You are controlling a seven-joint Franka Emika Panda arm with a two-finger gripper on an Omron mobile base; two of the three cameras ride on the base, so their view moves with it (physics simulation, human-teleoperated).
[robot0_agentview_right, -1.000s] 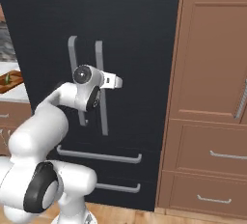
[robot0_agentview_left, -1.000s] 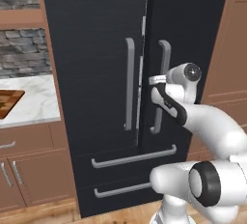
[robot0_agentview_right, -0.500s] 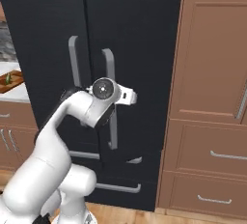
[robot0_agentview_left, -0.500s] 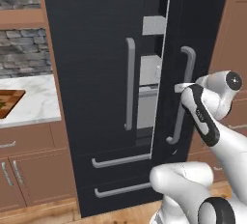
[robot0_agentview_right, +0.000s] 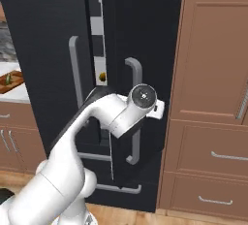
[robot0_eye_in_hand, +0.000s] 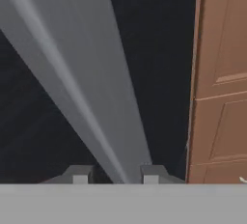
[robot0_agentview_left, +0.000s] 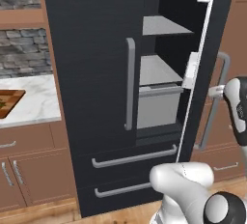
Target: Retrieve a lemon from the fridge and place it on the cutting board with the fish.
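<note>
Here, hand [robot0_eye_in_hand: 115,174] clamping fridge [robot0_agentview_left: 91,73] handle [robot0_eye_in_hand: 72,73]

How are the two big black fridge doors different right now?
The left black fridge door is shut flat; the right black fridge door is swung open, showing grey shelves behind it. The left door's grey bar handle is free; the right door's handle is gripped by the robot's gripper. Both are tall and matte black.

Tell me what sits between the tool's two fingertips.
The grey bar handle of the fridge door runs between the fingertips, as the hand view shows; the tool is shut on it.
</note>
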